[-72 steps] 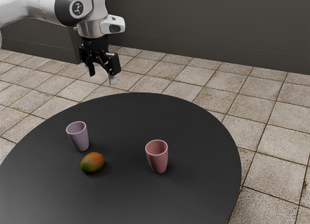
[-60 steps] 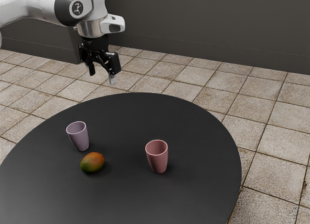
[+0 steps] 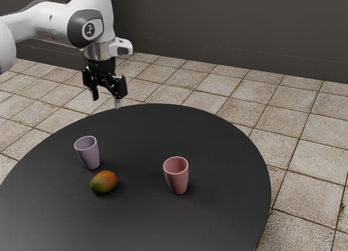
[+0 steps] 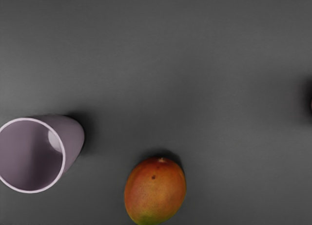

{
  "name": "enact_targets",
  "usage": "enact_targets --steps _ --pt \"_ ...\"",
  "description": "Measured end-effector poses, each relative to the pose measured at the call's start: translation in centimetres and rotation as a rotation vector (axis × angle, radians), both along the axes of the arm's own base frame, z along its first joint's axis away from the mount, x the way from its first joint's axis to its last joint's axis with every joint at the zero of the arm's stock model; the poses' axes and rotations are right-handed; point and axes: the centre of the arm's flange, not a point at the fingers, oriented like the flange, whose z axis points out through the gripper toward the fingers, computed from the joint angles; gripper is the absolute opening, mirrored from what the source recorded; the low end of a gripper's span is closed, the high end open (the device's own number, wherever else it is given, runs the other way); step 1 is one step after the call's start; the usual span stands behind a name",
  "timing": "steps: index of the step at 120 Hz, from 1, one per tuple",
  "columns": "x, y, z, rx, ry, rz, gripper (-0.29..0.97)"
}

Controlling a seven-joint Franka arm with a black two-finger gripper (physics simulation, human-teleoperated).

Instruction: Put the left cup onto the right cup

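Tool (image 3: 109, 96) open, now lower, nearer lilac cup (image 3: 87, 151).

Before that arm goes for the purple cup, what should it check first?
1. Black two-finger gripper open and empty: ok.
2. Pale purple tapered cup upright on the round black table: ok.
3. Pink tapered cup upright, mouth up: ok.
4. Orange-green mango apart from the purple cup: ok, though close.
5. Gripper over the purple cup: not ok; it hangs high, off to one side.
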Motion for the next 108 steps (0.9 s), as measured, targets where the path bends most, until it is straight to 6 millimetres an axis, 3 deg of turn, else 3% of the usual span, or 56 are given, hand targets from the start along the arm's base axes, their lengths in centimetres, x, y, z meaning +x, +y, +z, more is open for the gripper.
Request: enact_targets --steps 43,80,108 --pt "1.2 4.9 -7.6 -0.040 0.036 0.080 0.53" --pt "1.3 9.3 -13.4 -0.086 0.060 0.129 0.50" --pt "1.4 11.4 -17.4 -0.111 0.086 0.139 0.49"
